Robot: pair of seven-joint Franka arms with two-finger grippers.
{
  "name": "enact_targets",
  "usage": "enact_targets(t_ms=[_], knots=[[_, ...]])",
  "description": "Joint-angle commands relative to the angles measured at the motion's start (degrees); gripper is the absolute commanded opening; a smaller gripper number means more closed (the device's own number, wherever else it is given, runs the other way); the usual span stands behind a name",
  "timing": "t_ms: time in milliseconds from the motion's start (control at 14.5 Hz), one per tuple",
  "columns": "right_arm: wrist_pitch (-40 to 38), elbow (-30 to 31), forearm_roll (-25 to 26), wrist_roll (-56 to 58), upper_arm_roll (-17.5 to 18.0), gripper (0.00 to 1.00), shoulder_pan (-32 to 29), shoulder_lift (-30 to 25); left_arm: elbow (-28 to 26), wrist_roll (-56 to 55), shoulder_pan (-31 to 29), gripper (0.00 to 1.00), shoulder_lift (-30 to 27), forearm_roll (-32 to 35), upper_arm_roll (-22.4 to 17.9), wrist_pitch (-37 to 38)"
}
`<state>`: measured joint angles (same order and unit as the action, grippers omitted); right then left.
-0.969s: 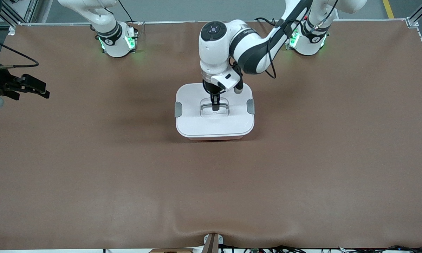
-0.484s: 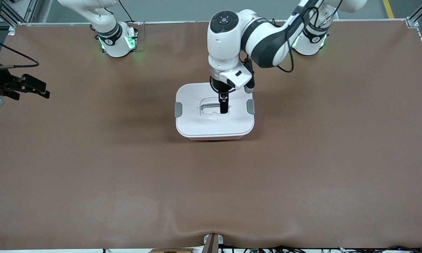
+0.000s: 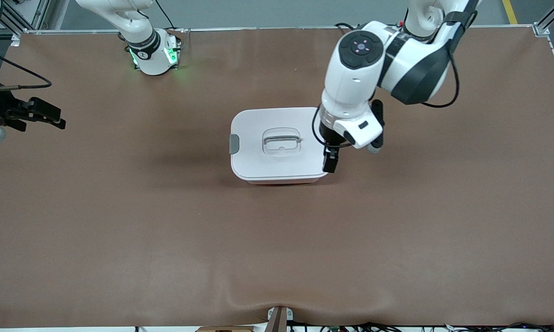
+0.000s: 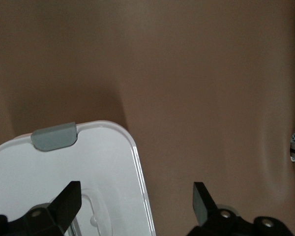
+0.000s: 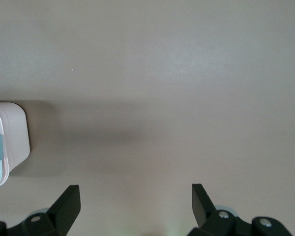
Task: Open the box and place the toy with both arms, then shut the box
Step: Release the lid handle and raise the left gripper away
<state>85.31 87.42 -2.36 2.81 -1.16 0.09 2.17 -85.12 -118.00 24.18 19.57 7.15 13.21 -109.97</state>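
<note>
Since approx a sec ago, the left gripper (image 3: 330,162) has come off the recessed grey handle (image 3: 282,138) in the middle of the lid and swung toward the left arm's end of the table; it now hangs over the box (image 3: 277,159) edge on that side, w/ the arm's wrist covering the clip there. Its fingers (image 4: 69,199) are spread wide, holding nothing; the left wrist view shows one finger over the white lid (image 4: 64,177) and the other over bare brown table (image 4: 211,98), w/ one grey clip (image 4: 54,136) visible at the lid's rim. Box itself hasn't shifted: lid on, sitting mid-table, closer to the robots' bases than to the front camera, pinkish base just showing under the lid's near edge. The other grey clip (image 3: 234,143) shows on the side toward the right arm's end. The right gripper (image 3: 41,114) waits well apart from the box, up over the right arm's end of the table, fingers (image 5: 69,201) spread, empty; its wrist view catches a corner of the box (image 5: 7,142). Toy not visible in any view.
</note>
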Motion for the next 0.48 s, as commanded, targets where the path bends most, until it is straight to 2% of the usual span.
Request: enact_targets(t_ms=[0, 415], knots=[[0.2, 1.2, 0.5, -0.5, 0.1, 1.00, 0.2, -1.4, 0.7, 7.7, -2.7, 1.00, -1.4, -0.8, 0.2, 2.0], [0.2, 1.2, 0.5, -0.5, 0.1, 1.00, 0.1, -1.4, 0.7, 30.8, -12.4, 1.00, -1.9, -0.6, -0.1, 6.2]])
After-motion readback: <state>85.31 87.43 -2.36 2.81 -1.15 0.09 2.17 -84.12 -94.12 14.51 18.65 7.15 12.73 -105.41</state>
